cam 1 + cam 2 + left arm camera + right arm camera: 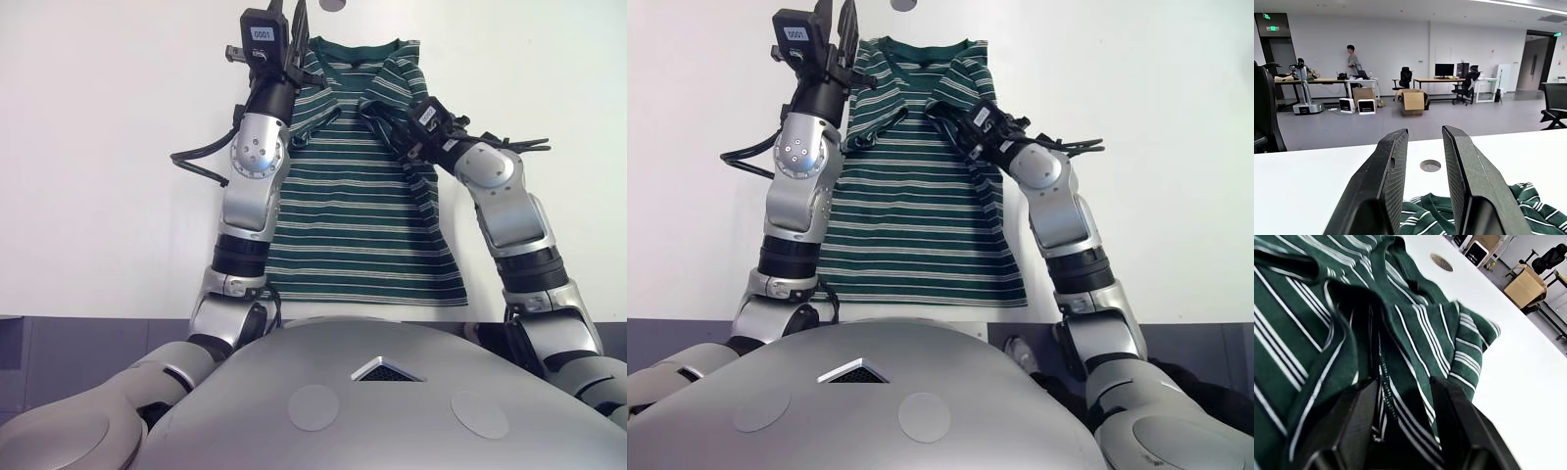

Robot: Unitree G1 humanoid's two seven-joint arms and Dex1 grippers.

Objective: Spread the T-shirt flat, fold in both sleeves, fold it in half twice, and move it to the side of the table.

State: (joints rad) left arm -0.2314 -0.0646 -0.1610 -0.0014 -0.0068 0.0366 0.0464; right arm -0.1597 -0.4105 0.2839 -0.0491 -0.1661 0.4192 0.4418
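The green striped T-shirt (353, 215) lies on the white tabletop (98, 196), its collar away from me and both sleeves turned in over the chest. My left jaws are raised above the T-shirt's left shoulder, parted, with nothing between them. A small white label (262, 33) with printed digits sits on that wrist. My right jaws are down on the T-shirt's folded right sleeve, standing apart with a ridge of cloth between them. A round grommet (1430, 165) lies beyond the collar.
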